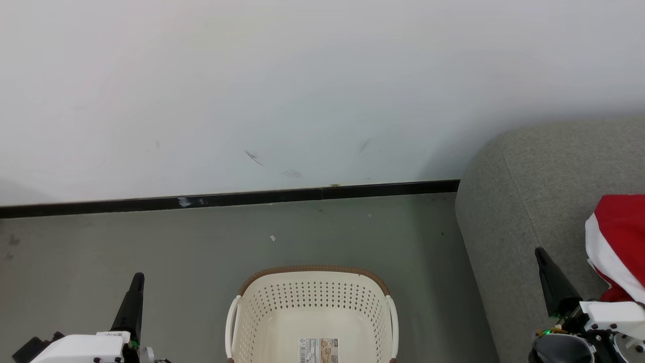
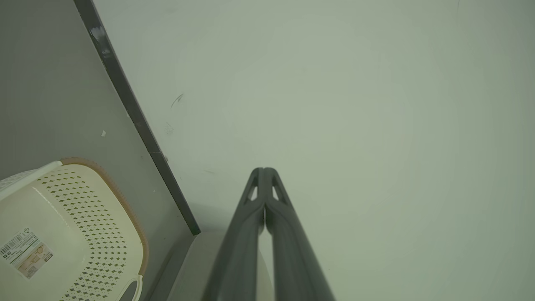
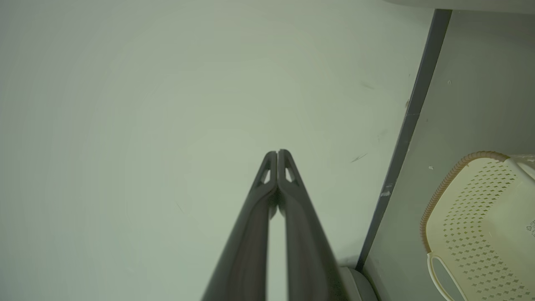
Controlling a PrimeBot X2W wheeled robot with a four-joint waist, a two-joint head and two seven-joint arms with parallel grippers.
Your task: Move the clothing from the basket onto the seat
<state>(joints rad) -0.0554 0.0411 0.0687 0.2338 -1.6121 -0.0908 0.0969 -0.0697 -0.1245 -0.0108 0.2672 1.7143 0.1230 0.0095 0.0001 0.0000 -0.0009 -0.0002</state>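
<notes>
The cream basket (image 1: 262,302) with its brown rim stands on the floor at the bottom middle of the head view; its inside holds nothing but a label sticker. It also appears in the left wrist view (image 2: 104,234) and the right wrist view (image 3: 468,209). The grey seat (image 1: 519,201) rises at the right, and red clothing (image 1: 617,227) with a white band lies on it at the right edge. My left gripper (image 1: 137,277) (image 2: 264,170) is shut and holds nothing, to the left of the basket. My right gripper (image 1: 540,251) (image 3: 277,152) is shut too, over the seat, left of the clothing.
A white wall (image 1: 302,91) with scuff marks runs behind, ending in a black skirting strip (image 1: 252,198) at the grey floor (image 1: 201,242). Both wrist cameras point at that wall.
</notes>
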